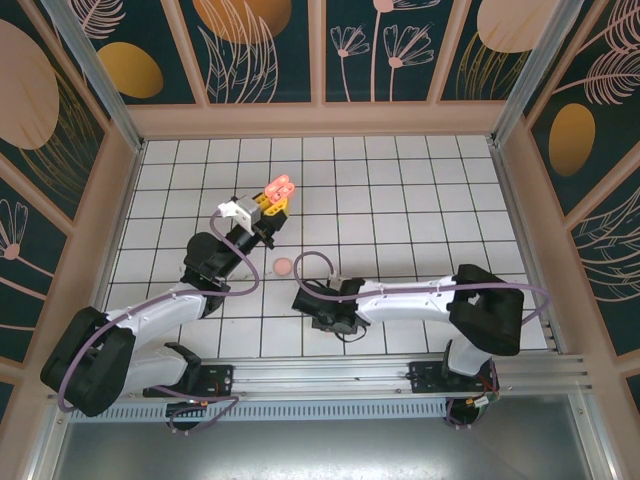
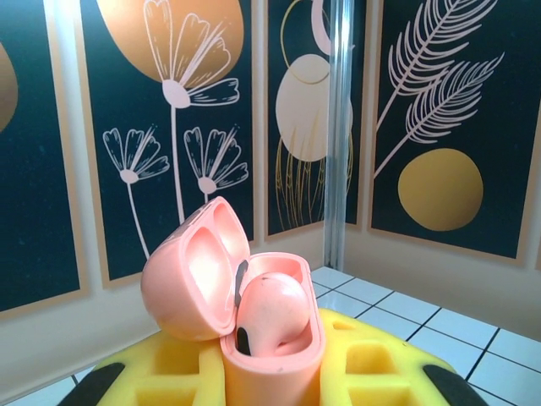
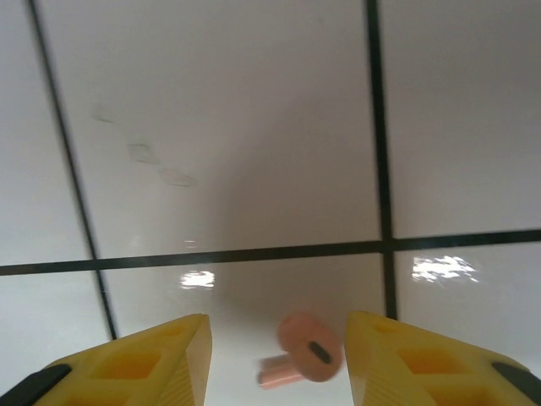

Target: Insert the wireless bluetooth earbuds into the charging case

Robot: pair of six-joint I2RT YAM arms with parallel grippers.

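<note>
Pink case (image 2: 272, 372): upright, lid open, clamped in closed left jaws so its pockets face up; one earbud (image 2: 272, 311) seated.
Loose earbud (image 3: 306, 348): flat on bench (image 3: 254, 127), between parted right jaws, likely for pickup.

Left gripper (image 1: 274, 206) clamped tight — right gripper (image 3: 277, 328) jaws apart

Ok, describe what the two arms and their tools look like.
Both the left arm and right arm have white shells with black joints, and a lilac cable loops along each. The left tool and right tool have blocky yellow fingers with black patches.
</note>
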